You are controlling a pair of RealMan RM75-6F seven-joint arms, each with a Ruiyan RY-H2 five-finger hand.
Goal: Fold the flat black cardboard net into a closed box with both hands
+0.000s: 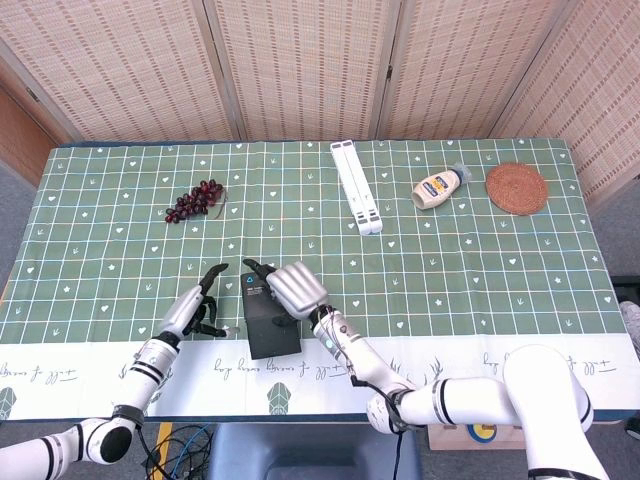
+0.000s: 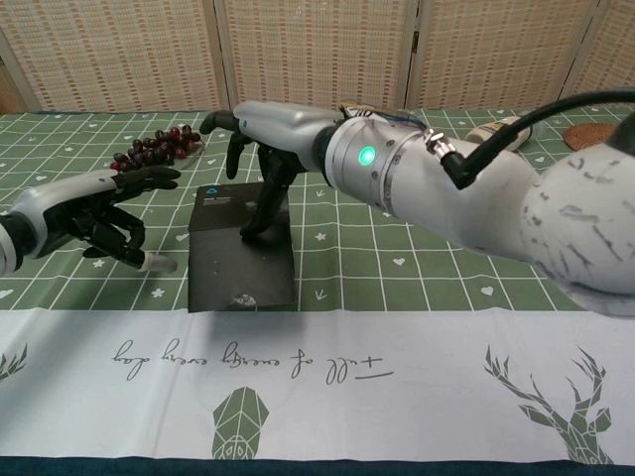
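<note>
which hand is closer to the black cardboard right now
Right. The right hand is over the black cardboard, its fingers pressing down on the top face. The left hand hangs just off the cardboard's left side, fingers spread, touching nothing.

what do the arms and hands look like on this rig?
Both arms are silver-white tubes. The right hand has a silver back and black fingers; its forearm carries a green indicator light and a black cable. The left hand matches, with black bands near the wrist in the head view.
</note>
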